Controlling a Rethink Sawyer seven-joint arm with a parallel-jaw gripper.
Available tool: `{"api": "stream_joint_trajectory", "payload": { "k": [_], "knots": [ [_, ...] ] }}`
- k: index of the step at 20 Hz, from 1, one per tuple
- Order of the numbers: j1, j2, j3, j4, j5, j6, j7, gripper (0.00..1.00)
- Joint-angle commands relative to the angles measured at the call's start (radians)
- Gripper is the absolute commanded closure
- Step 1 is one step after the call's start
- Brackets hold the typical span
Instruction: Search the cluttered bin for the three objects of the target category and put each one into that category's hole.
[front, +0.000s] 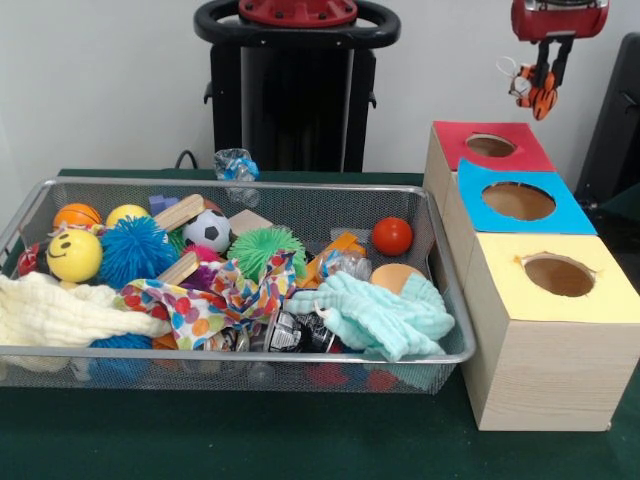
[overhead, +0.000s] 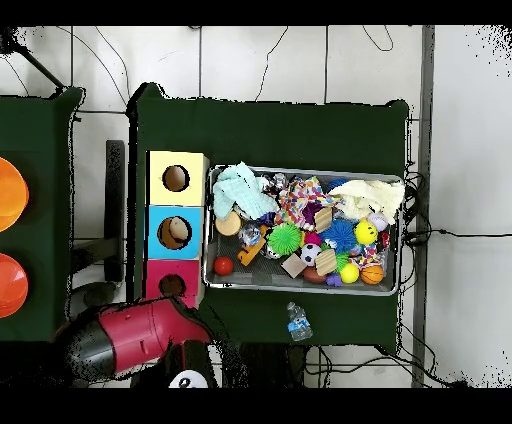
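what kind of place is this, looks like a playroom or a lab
Most likely a robotics lab test station, not a playroom: a red robot arm works at a green-covered table, with a wire mesh bin of toys beside wooden boxes with red, blue and yellow holed tops, and cables trail across the floor.

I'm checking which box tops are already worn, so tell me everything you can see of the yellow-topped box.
The yellow-topped wooden box is the nearest of three in a row beside the wire mesh bin. Its sides look like pale wood grain; its top is yellow paper with a round hole whose edge is ragged and torn. It stands upright on the green cloth, up against the blue-topped box behind it. Nothing shows inside the hole.
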Motion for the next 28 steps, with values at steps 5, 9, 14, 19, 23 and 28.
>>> {"api": "stream_joint_trajectory", "payload": {
  "k": [5,9,14,19,23,28],
  "knots": [
    [-0.081,0.012,0.083,0.026,-0.037,-0.036,-0.025,1.00],
    [-0.084,0.013,0.084,0.053,-0.045,-0.076,-0.011,1.00],
    [-0.089,0.014,0.084,0.069,-0.049,-0.099,-0.005,1.00],
    [-0.097,0.007,0.084,0.090,-0.056,-0.115,-0.007,1.00],
    [-0.116,0.022,0.088,0.092,-0.073,-0.132,-0.021,1.00],
    [-0.146,0.031,0.103,0.098,-0.088,-0.146,-0.033,1.00]
  ]
}}
